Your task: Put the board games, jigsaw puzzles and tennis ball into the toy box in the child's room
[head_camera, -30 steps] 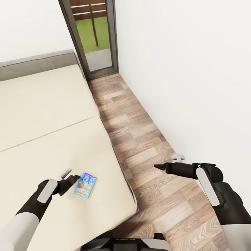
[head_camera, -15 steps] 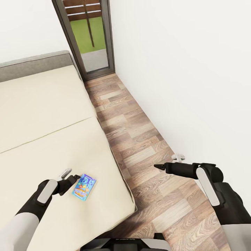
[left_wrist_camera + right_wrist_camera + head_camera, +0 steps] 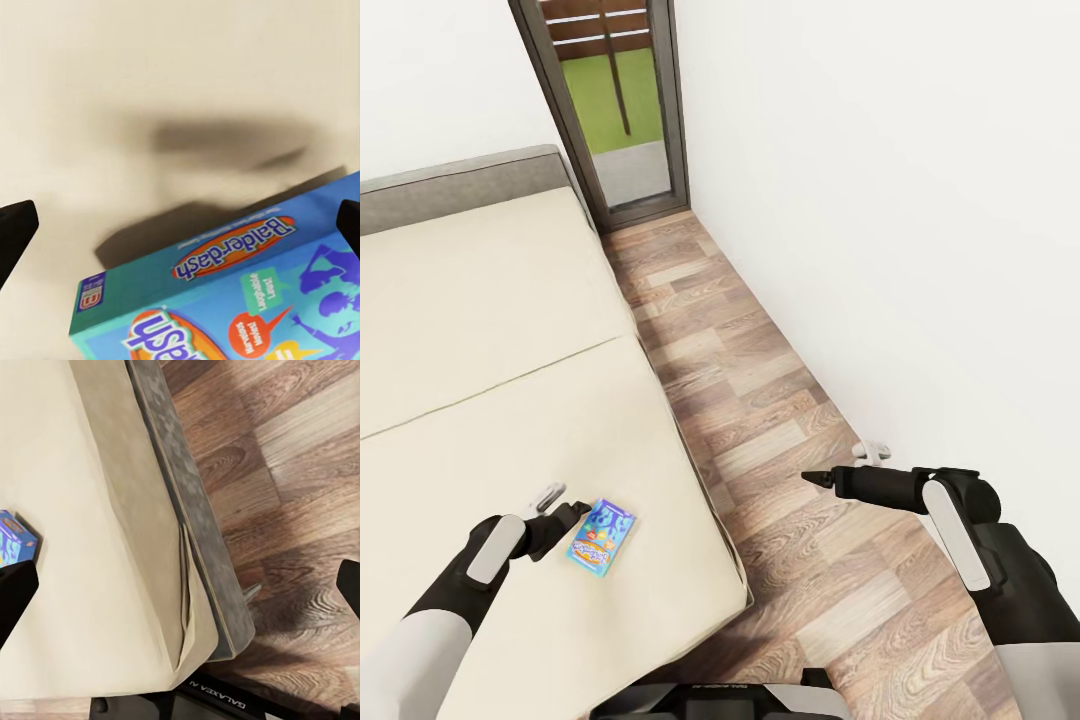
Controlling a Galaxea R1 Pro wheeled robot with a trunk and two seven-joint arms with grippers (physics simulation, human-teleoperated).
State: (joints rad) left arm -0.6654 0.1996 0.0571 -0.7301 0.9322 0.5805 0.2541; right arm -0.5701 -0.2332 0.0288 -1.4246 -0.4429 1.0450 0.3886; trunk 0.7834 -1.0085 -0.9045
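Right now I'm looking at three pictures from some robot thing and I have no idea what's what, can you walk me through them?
This is a simulated wheeled robot with two arms. The big picture comes from a camera on its head, looking down over both arms. The other two come from cameras near each wrist, looking along the fingers.

In the head view, the left gripper hangs low over the cream bed, right beside a small blue board game lying flat near the mattress edge. The left wrist view shows that same box close up, with the dark fingers spread wide at either side. They are open and hold nothing.

The right gripper hovers over the wooden floor, also open and empty. Its wrist camera looks down on the bed's corner. At the far end there is a glass door.
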